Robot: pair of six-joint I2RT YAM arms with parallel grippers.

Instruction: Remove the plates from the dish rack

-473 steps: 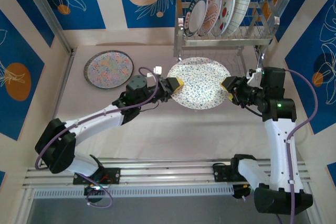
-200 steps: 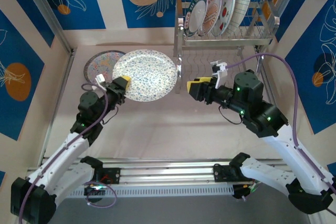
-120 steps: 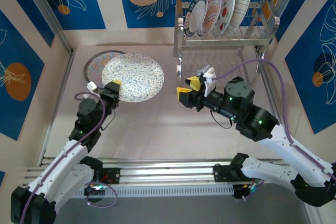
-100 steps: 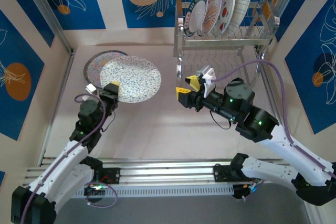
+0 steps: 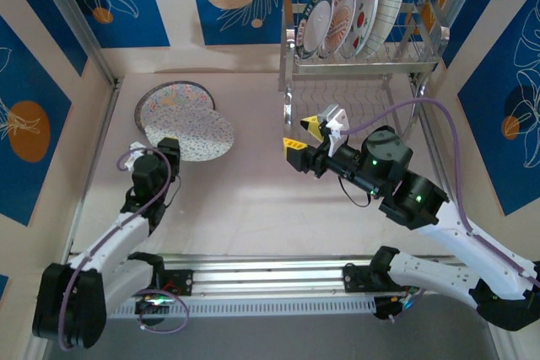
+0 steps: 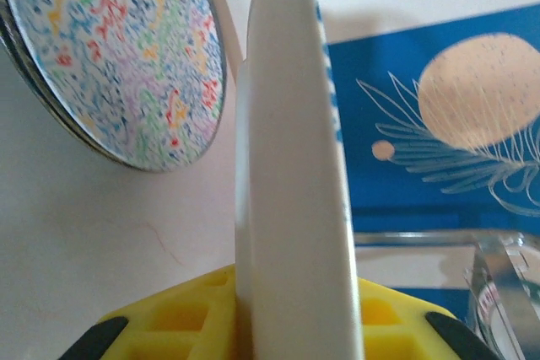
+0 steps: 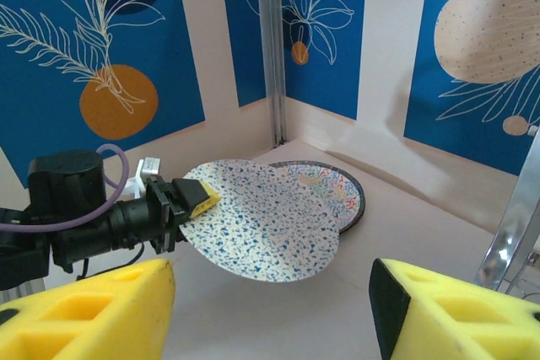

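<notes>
Overlap matters: left end effector (image 7: 196, 198) grips the speckled plate (image 5: 198, 134) by its near-left rim, above the near-right edge of the multicolour plate (image 5: 164, 97); right end effector (image 5: 302, 134), jaws apart and empty, sits nearer the dish rack (image 5: 363, 61).

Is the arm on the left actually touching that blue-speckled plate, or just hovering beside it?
Touching. The left wrist view shows the blue-speckled plate with its rim wedged between the left gripper and its yellow pads, no gap on either side.
</notes>
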